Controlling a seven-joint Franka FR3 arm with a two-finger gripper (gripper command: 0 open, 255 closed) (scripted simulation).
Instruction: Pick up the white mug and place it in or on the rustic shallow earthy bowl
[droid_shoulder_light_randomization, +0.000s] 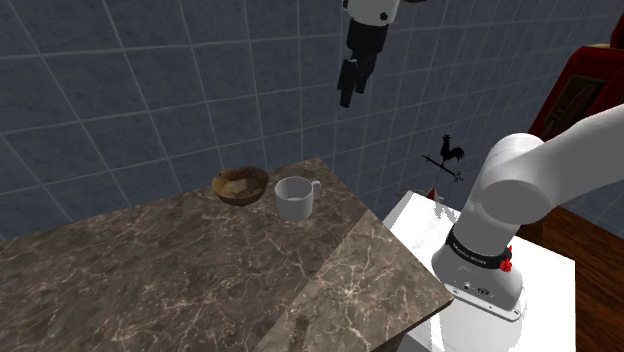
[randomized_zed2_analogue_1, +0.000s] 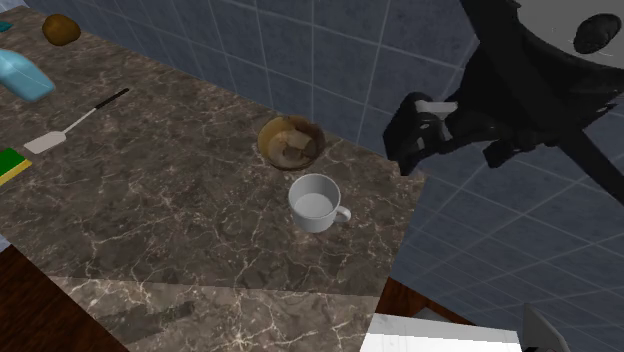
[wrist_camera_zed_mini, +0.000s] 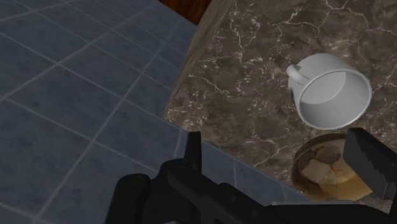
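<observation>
1. Overhead in the shoulder view: gripper (droid_shoulder_light_randomization: 347, 95), empty, high above the counter (droid_shoulder_light_randomization: 150, 270), against the tiled wall (droid_shoulder_light_randomization: 120, 90). Mug (droid_shoulder_light_randomization: 294, 197), white, upright near the counter's back edge, handle to that view's right. Bowl (droid_shoulder_light_randomization: 240, 185), brown, shallow, just beside the mug on that view's left.
2. Second exterior view: mug (randomized_zed2_analogue_1: 317, 203), upright, empty, handle to that view's right. Bowl (randomized_zed2_analogue_1: 290, 141), just past it toward the wall, with a pale patch inside. Gripper (randomized_zed2_analogue_1: 410, 150), a dark shape up at that view's right of both; jaws hard to read here, possibly apart. Spatula (randomized_zed2_analogue_1: 75, 122) and blue bottle (randomized_zed2_analogue_1: 25, 75), well apart from the mug.
3. Wrist view: gripper (wrist_camera_zed_mini: 275, 143), fingers (wrist_camera_zed_mini: 369, 162) spread wide, nothing between them. Mug (wrist_camera_zed_mini: 331, 92) and bowl (wrist_camera_zed_mini: 324, 172) sit side by side on the counter below, with the bowl partly behind one finger.
</observation>
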